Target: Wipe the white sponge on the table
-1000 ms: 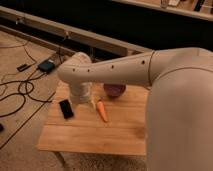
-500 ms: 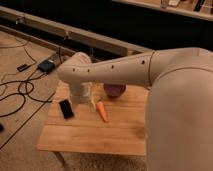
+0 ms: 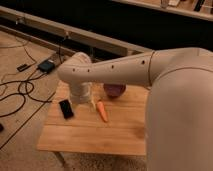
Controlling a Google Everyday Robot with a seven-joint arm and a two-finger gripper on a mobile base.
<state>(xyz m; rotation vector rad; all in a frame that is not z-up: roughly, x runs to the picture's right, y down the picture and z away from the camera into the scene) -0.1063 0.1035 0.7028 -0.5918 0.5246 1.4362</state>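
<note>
Gripper (image 3: 85, 102) hangs low over the table (image 3: 100, 136), tucked under the thick white wrist so that little of it shows; it stands wide, and whether it touches anything cannot be told. On its camera-right side, a small pale end of a finger peeks out from behind the wrist, above the planks; the white sponge is hidden. Just to camera-right of the gripper and a little nearer the camera, lies the orange carrot (image 3: 102, 111), pointing toward the front edge. Behind the carrot, beyond the gripper toward the back edge, sits a dark purple bowl (image 3: 114, 90), partly covered by the arm (image 3: 130, 70). On the gripper's other side, to camera-left, a flat black rectangle (image 3: 65, 108) lies near the table's left edge. Off the table, further left of the gripper, dark cables (image 3: 17, 92) loop over the floor beside a small black box (image 3: 46, 65).
</note>
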